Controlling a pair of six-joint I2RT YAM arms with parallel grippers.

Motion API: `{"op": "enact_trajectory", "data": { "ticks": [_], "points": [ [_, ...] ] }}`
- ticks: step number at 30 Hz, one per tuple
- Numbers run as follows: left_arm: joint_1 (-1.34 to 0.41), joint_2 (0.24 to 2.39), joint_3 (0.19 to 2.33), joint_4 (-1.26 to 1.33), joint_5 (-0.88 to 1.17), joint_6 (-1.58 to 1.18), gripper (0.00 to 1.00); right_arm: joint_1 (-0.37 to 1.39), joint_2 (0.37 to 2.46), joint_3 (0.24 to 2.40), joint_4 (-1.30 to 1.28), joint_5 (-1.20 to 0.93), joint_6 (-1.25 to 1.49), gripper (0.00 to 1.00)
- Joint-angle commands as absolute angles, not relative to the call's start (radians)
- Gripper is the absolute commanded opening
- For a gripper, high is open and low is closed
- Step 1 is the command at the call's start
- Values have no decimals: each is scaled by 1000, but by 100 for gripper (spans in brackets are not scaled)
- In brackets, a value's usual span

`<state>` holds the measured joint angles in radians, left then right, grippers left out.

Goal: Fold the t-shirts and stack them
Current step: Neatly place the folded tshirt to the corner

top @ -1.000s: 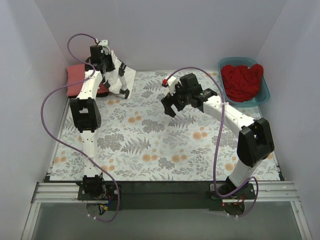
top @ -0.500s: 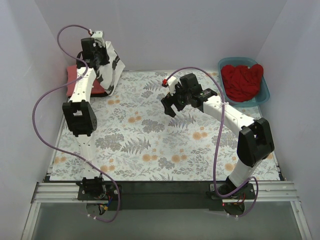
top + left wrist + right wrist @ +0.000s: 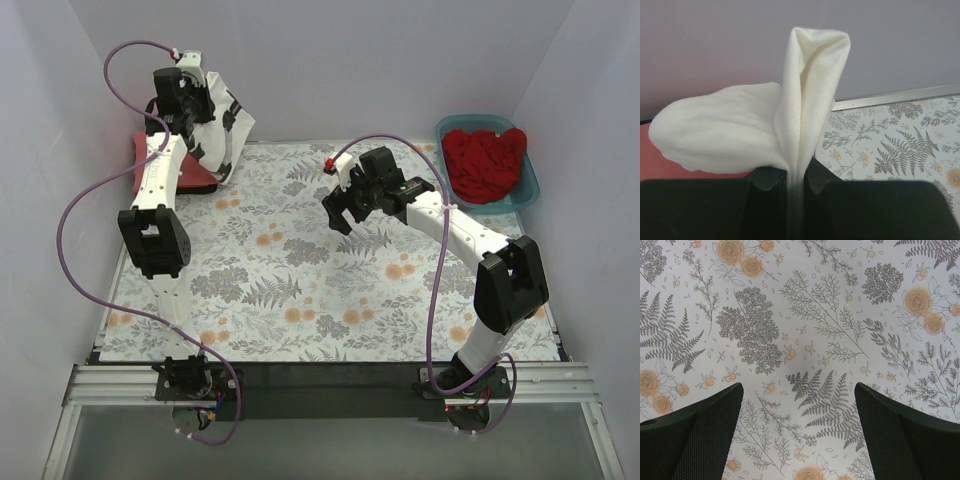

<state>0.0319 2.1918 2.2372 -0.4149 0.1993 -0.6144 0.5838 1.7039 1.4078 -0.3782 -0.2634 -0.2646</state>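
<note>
My left gripper is raised at the far left corner and is shut on the white t-shirt, which hangs from it above the table. In the left wrist view the white t-shirt bunches out from between the shut fingers. A folded coral-pink t-shirt lies below, at the far left edge; a strip of it shows in the left wrist view. The bright red t-shirt lies crumpled in the tub. My right gripper hovers open and empty over mid-table.
The teal plastic tub stands at the far right corner. The floral table cloth covers the table. White walls close in the far, left and right sides. The metal rail edges the far side.
My left gripper has lifted the white t-shirt higher and carried it left and back, over the coral-pink t-shirt. The right arm has not moved.
</note>
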Motion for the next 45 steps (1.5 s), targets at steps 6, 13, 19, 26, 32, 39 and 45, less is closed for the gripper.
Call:
{"op": "enact_trajectory", "data": {
  "ticks": [6, 13, 19, 26, 32, 39, 45],
  "points": [
    [84, 2169, 2240, -390, 206, -575, 0, 583, 1709, 1419, -376, -273, -264, 98],
    [138, 2247, 2235, -383, 218, -575, 0, 583, 1718, 1417, -380, -275, -264, 98],
    [178, 2298, 2249, -361, 222, -566, 0, 581, 1736, 1433, -391, -279, -262, 99],
    [222, 2339, 2284, -319, 204, -548, 0, 583, 1759, 1450, -400, -288, -255, 98],
    [255, 2367, 2290, -276, 184, -545, 0, 583, 1772, 1457, -405, -295, -252, 98],
    [270, 2416, 2278, -232, 143, -518, 0, 583, 1778, 1456, -408, -295, -255, 98],
    [279, 2467, 2276, -146, 28, -459, 5, 581, 1773, 1453, -411, -285, -256, 98]
  ]
}}
